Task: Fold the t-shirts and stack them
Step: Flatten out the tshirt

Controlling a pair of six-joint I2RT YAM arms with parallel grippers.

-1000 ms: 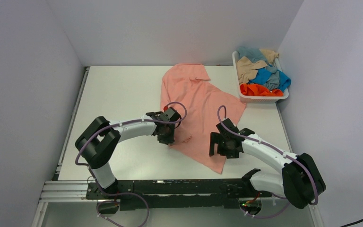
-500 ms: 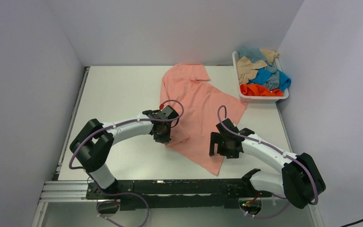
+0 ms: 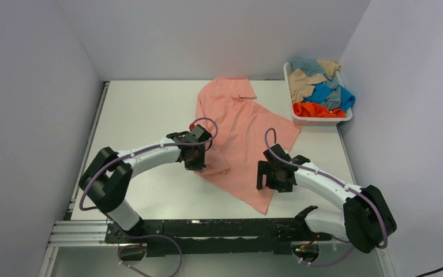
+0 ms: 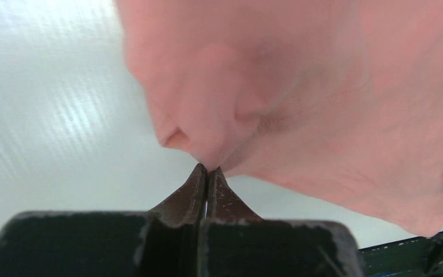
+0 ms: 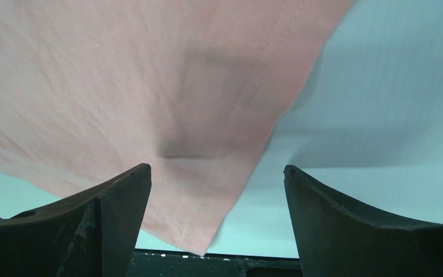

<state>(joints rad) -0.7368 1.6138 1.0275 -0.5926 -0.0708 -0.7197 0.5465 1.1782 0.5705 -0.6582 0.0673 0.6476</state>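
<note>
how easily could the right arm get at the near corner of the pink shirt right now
Probably yes: the right gripper hangs open over the pink shirt near that corner, with nothing between. The left gripper pinches the shirt's left edge, out of the way.

Bright, even light is filling the scene, casting only soft shadows. Glare is streaking the worktop [image 4: 46, 104] in the left wrist view, where the near pink t-shirt [image 4: 323, 86] is showing blurred.
</note>
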